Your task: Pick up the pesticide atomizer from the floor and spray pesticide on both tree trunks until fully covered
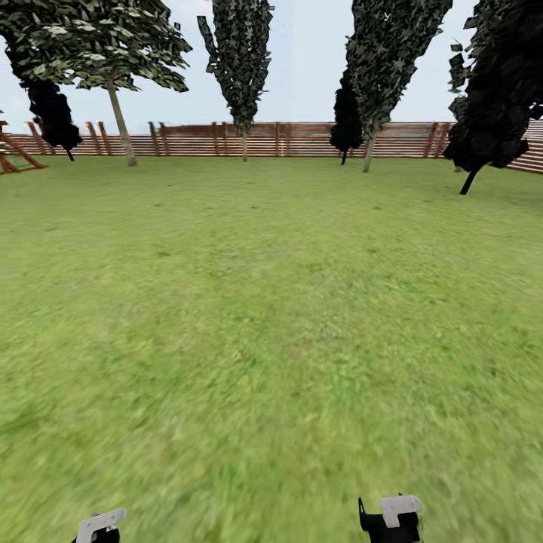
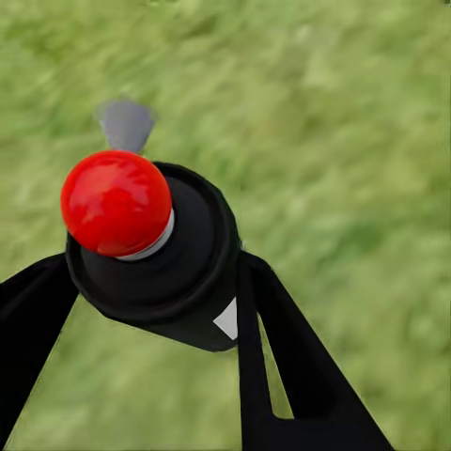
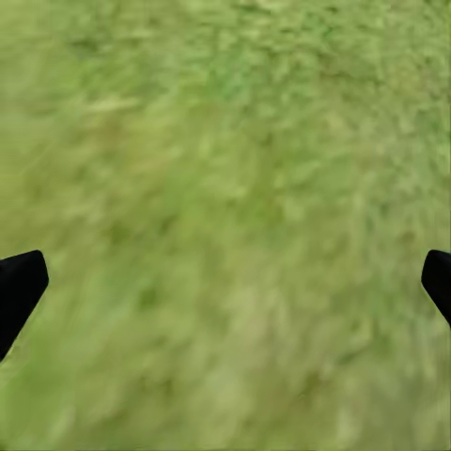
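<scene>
Stretching out ahead of the robot was a wide lawn (image 1: pixel 271 317), running all the way back to a wooden fence (image 1: pixel 302 139). In front of that fence stood the trees: a pale-trunked one (image 1: pixel 121 113) toward the fence's left end, a slim one (image 1: pixel 243 75) near its middle, and a taller one (image 1: pixel 369 90) further right. Which two needed spraying, I could not tell from here.

Nearer than all of it, well short of the fence, sat the arms. The left gripper (image 2: pixel 150 301) was clamped on the pesticide atomizer (image 2: pixel 155 249), black fingers (image 2: pixel 282 376) pressed against either side of its dark body, red cap (image 2: pixel 116 202) facing the camera with the grey nozzle (image 2: pixel 124 124) beyond, over the grass. It looked a light, rigid plastic bottle, smooth-sided, so likely to slip or twist if squeezed loosely; a grip around the body below the cap seemed the sound hold. The right gripper (image 3: pixel 225 282) had its fingers spread wide, nothing between them.
</scene>
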Available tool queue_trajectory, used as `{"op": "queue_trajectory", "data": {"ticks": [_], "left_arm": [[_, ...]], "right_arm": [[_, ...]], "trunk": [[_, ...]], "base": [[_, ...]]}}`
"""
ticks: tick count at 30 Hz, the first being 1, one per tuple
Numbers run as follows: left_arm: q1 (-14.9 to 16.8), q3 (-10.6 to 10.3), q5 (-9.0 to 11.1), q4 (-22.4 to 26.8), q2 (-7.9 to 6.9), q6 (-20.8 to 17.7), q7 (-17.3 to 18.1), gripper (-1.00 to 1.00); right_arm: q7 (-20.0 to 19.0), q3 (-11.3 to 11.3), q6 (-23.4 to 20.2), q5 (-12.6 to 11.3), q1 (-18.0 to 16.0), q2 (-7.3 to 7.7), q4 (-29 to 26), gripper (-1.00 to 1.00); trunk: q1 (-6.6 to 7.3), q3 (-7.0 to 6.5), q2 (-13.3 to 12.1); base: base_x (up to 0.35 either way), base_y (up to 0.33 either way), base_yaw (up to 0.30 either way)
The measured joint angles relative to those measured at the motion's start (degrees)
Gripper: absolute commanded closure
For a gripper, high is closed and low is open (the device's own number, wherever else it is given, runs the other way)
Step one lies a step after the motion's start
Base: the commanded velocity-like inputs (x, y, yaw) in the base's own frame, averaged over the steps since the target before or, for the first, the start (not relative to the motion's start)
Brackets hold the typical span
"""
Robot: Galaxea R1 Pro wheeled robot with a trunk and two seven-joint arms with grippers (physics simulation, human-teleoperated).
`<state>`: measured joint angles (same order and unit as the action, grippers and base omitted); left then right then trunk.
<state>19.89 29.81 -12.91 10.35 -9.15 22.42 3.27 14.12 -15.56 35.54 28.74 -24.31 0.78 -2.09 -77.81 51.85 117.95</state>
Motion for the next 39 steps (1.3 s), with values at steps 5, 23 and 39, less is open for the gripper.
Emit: {"op": "queue_trajectory", "data": {"ticks": [5,23,39], "left_arm": [[0.0,0.02,0.08,0.0,-0.06,0.06,0.0,1.0],[0.0,0.0,0.15,-2.03,0.01,0.95,0.1,1.0],[0.0,0.0,0.16,-2.02,0.0,0.95,0.01,1.0]], "right_arm": [[0.0,-0.02,-0.03,0.0,0.0,0.0,0.0,-1.0],[0.0,0.0,-0.01,0.0,0.0,0.0,0.0,-1.0],[0.0,0.0,0.01,0.0,0.0,0.0,0.0,-1.0]], "trunk": [[0.0,0.0,0.0],[0.0,0.0,0.0],[0.0,0.0,0.0]], "base": [[0.339,0.11,0.281],[0.307,0.108,0.281],[0.31,0.103,0.281]]}}
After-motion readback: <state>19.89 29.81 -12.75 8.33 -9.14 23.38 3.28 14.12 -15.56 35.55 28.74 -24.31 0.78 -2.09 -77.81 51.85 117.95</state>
